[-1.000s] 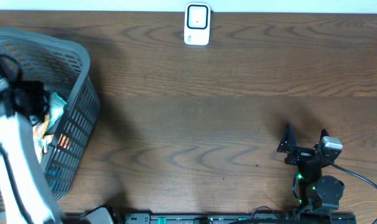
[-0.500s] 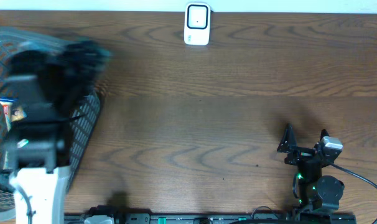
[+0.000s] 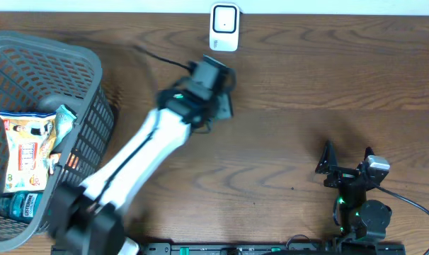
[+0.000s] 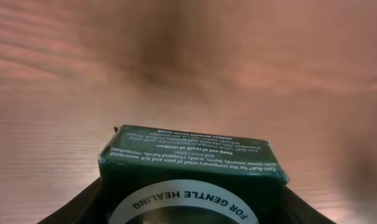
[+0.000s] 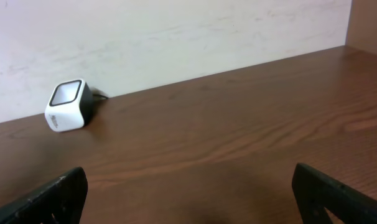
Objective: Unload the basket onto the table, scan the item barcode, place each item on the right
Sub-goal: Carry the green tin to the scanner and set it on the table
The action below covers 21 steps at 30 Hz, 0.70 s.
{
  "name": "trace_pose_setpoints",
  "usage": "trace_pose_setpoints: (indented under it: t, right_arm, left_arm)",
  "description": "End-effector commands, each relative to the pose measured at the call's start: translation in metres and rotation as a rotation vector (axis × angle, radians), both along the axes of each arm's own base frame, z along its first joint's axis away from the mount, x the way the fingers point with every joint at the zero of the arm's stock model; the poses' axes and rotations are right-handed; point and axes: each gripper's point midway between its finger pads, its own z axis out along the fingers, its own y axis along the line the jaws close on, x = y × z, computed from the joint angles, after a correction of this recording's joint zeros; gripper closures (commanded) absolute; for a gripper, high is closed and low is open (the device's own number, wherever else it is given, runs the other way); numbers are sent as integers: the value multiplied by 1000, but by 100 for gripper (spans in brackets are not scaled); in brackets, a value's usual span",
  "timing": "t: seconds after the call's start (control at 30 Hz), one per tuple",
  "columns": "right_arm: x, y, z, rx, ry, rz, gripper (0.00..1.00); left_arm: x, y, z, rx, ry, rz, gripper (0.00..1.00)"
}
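Dark brown wood-grain counter point(image 3: 285, 127) fills the frame. Pale off-white wall point(image 5: 188, 37) along its far edge, upper frame, faintly scuffed. Light even, diffuse.

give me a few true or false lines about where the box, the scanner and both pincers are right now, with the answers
1. The left pincer holds a green box. True.
2. The right pincer is closed on the scanner. False: it is open and empty, resting at the near edge of the table, well apart from the scanner.
3. The white scanner stands at the far edge of the table. True.
4. The basket holds nothing. False: a snack bag and a blue-labelled bottle lie in it.
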Motion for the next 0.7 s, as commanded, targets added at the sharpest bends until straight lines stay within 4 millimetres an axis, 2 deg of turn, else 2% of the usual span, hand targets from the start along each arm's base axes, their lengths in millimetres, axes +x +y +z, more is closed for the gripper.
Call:
trace_pose_setpoints:
  t: [0.0,0.1,0.2,0.4,0.67]
  right_arm:
    - [0,0,-1,10,2,-4,1]
    - [0,0,-1,10,2,-4,1]
    - [0,0,-1,10,2,-4,1]
    - [0,0,-1,10,2,-4,1]
    - [0,0,-1,10,2,-4,1]
  left_arm:
    - [2,-3,-30,95,27,-78,48]
    - [-2,-6,-55,128,78,-89,48]
    - [-4,-5,-69,148,109,-90,48]
    - [-3,-5,-71,149,111,-89,46]
    - [-3,-5,-87,151,119,-83,44]
